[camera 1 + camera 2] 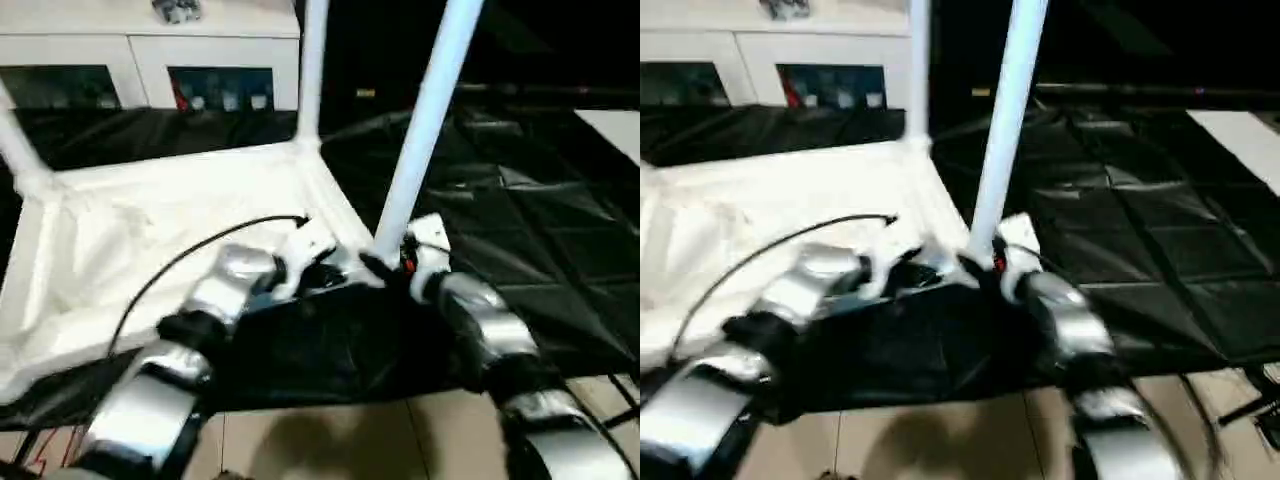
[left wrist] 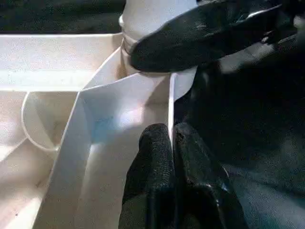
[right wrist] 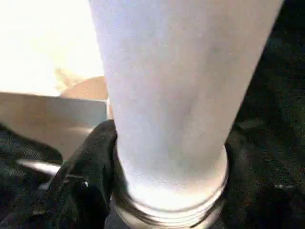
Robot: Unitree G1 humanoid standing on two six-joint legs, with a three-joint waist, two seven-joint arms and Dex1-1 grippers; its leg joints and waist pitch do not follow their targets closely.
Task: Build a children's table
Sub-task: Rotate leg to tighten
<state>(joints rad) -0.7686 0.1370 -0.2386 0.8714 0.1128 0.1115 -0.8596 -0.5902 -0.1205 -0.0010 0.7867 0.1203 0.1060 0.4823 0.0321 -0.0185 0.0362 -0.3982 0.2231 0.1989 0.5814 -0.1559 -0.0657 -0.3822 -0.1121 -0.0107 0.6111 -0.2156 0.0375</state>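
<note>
The white tabletop (image 1: 150, 230) lies upside down on a black sheet, with white legs standing up from its corners. Nearest me, one leg (image 1: 425, 130) rises from the tabletop's near right corner. My right gripper (image 1: 388, 262) is closed around this leg's base; in the right wrist view the leg (image 3: 181, 95) sits between its black fingers (image 3: 90, 162). My left gripper (image 2: 170, 136) is shut on the thin upright rim (image 2: 170, 105) of the tabletop just beside that corner. Another leg (image 1: 312, 70) stands at the far right corner and one more (image 1: 15, 145) at the far left.
A white cabinet (image 1: 150, 50) with glass doors stands behind the tabletop. The black sheet (image 1: 540, 230) spreads out to the right. Pale floor (image 1: 330, 440) shows at the near edge. A black cable (image 1: 180, 258) arcs over my left forearm.
</note>
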